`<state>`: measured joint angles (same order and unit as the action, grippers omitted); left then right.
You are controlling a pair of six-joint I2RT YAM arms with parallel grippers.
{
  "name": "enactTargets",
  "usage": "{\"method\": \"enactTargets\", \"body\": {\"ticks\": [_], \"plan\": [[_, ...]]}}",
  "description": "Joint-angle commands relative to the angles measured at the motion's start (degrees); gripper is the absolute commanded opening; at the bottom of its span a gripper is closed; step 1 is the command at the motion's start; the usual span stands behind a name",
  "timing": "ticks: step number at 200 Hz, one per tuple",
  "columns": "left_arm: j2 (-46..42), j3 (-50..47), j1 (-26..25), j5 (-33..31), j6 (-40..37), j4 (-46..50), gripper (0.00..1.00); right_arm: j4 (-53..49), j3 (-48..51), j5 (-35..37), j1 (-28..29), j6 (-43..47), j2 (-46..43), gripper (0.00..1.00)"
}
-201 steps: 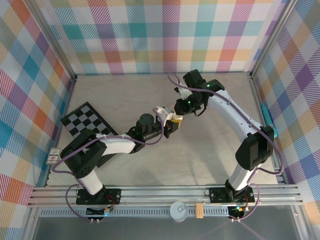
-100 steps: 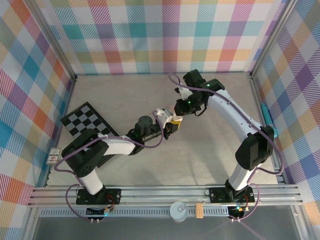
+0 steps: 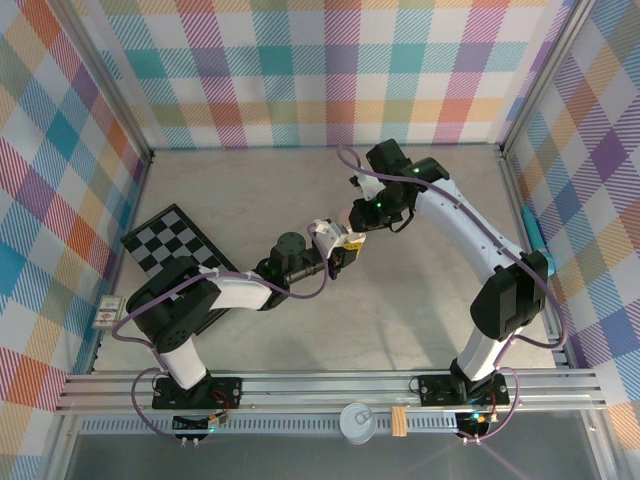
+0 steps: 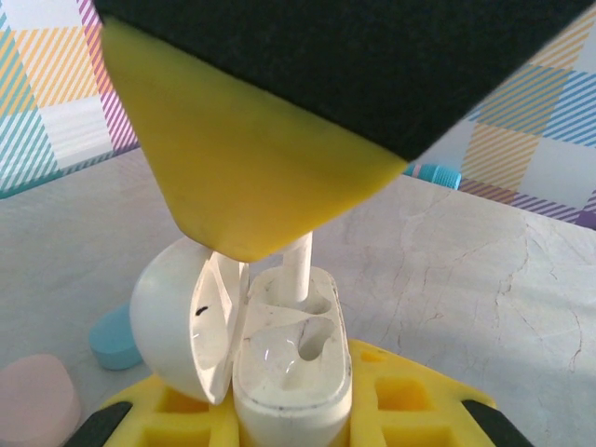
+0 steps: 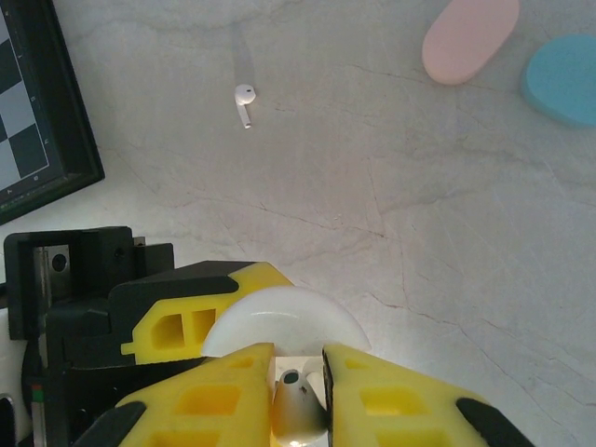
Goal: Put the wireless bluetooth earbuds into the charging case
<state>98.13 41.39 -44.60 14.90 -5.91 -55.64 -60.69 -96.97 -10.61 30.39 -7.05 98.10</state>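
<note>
Jaws of the left gripper (image 4: 293, 421) stay clamped on the white pebble-shaped plastic charging case (image 4: 291, 368), its lid hinged open. The right gripper (image 5: 298, 368) pinches a white stemmed plastic earbud (image 5: 297, 406) directly above that case. Over the last second the case has stayed beneath it, and the stem now seems to dip into one socket. Seating looks near. Another white earbud (image 5: 245, 99) lies loose, well beyond the case.
</note>
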Motion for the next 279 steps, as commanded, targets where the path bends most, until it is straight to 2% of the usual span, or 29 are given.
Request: {"method": "enactTargets", "body": {"ticks": [1,180,217,279], "plan": [[0.1,0.2,-0.6,0.6,-2.2,-5.6,0.03,-2.6,-0.6,-2.3,0.6,-0.1,1.1,0.2],[-0.5,-0.6,-0.6,1.8,-3.2,-8.4,0.03,0.6,3.0,-5.1,0.7,-1.4,1.6,0.2],[-1.4,-0.8,-0.5,0.4,-3.1,-8.3,0.03,1.2,3.9,-5.0,0.9,-1.2,2.3,0.22],[-1.3,0.2,-0.5,-0.4,-1.7,-7.2,0.02,2.9,6.2,-5.2,1.4,0.4,-0.8,0.24]]}}
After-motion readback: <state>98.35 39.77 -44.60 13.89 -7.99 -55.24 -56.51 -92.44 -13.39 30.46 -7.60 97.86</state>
